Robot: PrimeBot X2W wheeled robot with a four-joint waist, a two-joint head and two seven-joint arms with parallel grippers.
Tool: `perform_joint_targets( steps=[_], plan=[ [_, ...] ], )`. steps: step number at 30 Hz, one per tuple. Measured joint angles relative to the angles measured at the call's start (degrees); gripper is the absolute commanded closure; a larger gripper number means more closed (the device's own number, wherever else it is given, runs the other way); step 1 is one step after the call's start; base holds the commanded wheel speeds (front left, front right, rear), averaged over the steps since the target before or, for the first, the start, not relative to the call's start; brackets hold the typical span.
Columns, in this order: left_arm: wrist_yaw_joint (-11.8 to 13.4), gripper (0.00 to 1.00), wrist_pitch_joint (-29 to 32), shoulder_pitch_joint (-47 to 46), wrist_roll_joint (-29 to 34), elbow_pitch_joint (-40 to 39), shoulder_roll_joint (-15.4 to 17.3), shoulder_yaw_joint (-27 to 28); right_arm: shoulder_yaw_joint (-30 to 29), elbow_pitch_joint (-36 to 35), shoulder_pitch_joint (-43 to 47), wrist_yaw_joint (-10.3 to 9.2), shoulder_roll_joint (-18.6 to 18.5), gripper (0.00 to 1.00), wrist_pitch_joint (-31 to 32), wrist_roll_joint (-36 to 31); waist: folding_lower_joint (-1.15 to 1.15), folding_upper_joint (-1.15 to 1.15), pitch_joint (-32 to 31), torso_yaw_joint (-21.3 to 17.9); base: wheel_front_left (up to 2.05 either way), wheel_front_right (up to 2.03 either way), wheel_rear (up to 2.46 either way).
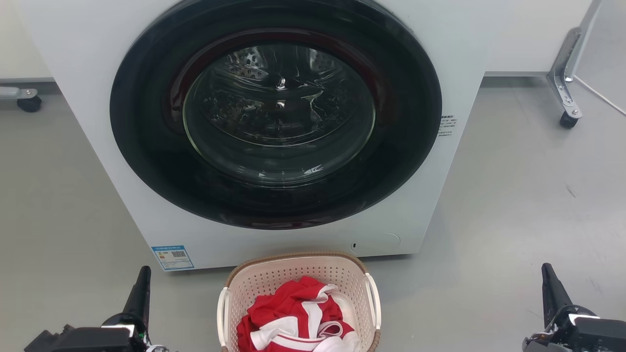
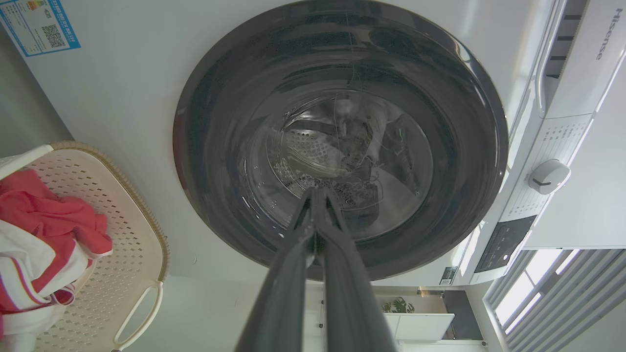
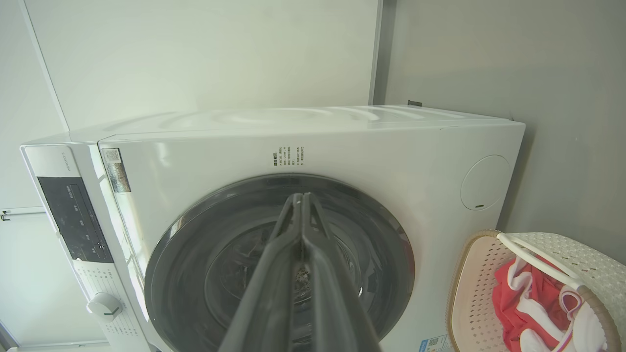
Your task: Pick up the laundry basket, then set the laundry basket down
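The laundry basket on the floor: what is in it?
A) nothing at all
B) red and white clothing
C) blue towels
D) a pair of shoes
B: red and white clothing lies heaped inside the laundry basket, showing above its perforated walls.

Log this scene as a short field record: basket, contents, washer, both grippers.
laundry basket: on the floor, in front of the washing machine, not gripped
contents: red and white clothes
washing machine: white, round door closed
left gripper: shut, empty, left of the basket
right gripper: shut, empty, right of the basket
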Motion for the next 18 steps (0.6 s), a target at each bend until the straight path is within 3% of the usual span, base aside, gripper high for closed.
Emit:
perform_joint_targets(
  steps=[18],
  plan=[
    [0.00,1.00,0.00,0.00,0.00,-0.01,0.00,-0.01,0.00,0.00,0.00,0.00,0.00,1.00,0.00,0.00,0.00,0.00,0.00,0.00,0.00,0.00,0.00]
  ],
)
